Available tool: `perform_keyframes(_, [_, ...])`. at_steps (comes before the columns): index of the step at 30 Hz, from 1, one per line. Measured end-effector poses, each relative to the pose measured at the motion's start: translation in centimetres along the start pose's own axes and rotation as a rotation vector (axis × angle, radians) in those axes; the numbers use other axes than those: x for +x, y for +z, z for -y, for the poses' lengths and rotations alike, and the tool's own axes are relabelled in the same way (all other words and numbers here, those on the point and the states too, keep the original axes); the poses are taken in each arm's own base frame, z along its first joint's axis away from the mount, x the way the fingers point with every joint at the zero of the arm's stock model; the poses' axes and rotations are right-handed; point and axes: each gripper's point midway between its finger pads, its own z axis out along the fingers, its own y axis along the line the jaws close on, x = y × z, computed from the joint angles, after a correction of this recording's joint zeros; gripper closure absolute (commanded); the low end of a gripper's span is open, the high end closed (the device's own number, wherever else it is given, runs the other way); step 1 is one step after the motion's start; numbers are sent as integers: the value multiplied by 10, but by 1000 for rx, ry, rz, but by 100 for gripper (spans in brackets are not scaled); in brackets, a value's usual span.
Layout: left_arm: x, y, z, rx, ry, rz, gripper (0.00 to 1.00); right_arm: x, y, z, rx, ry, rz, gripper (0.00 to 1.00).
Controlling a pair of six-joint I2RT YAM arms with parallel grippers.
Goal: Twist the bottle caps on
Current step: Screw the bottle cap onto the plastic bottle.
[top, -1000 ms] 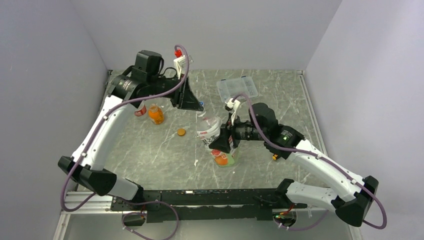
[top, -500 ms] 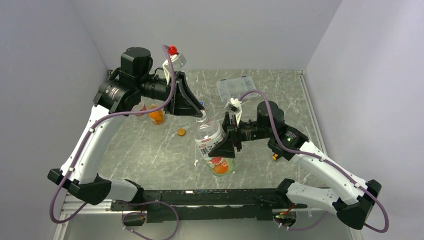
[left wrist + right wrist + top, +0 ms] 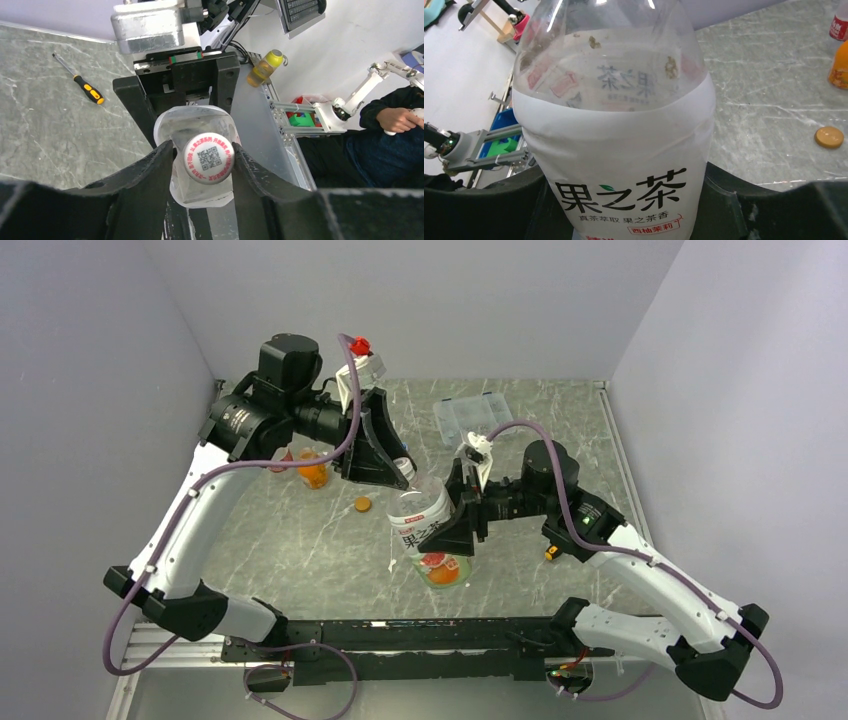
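My right gripper (image 3: 447,532) is shut on the white-labelled bottle (image 3: 425,530) and holds it tilted above the table; its label fills the right wrist view (image 3: 619,170). My left gripper (image 3: 400,472) is opening around the whitish cap (image 3: 207,158), which sits on that bottle's neck, a finger on each side. The orange cap (image 3: 362,504) lies loose on the table and also shows in the right wrist view (image 3: 828,136). The squat orange bottle (image 3: 312,470) and the red-labelled bottle (image 3: 282,460) stand at the left behind my left arm. The tiny vial is hidden.
A flat clear compartment box (image 3: 473,416) lies at the back. A small screwdriver (image 3: 551,553) lies by my right arm and shows in the left wrist view (image 3: 80,80). The enclosure walls stand close on three sides.
My right gripper has lifted and tilted the white-labelled bottle toward the left arm. My left gripper has moved up at the bottle's neck with the whitish cap.
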Motion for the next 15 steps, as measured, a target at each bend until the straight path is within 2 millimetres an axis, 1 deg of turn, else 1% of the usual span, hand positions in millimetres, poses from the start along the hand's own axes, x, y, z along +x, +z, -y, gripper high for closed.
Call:
perform_keyframes(4, [3, 3, 1, 13, -21, -11, 32, -10, 0, -3, -3, -35, 26, 64])
perform_keyframes(5, [4, 4, 1, 16, -25, -13, 25, -11, 0, -3, -3, -44, 30, 64])
perform_keyframes(8, [5, 4, 0, 5, -33, -16, 12, -19, 0, -2, 4, -83, 53, 64])
perform_keyframes(12, [6, 3, -6, -40, -37, -18, 2, -31, -3, 4, 60, -132, 95, 64])
perform_keyframes(15, [5, 1, -11, -104, -25, -13, 1, -38, -8, 10, 125, -163, 126, 64])
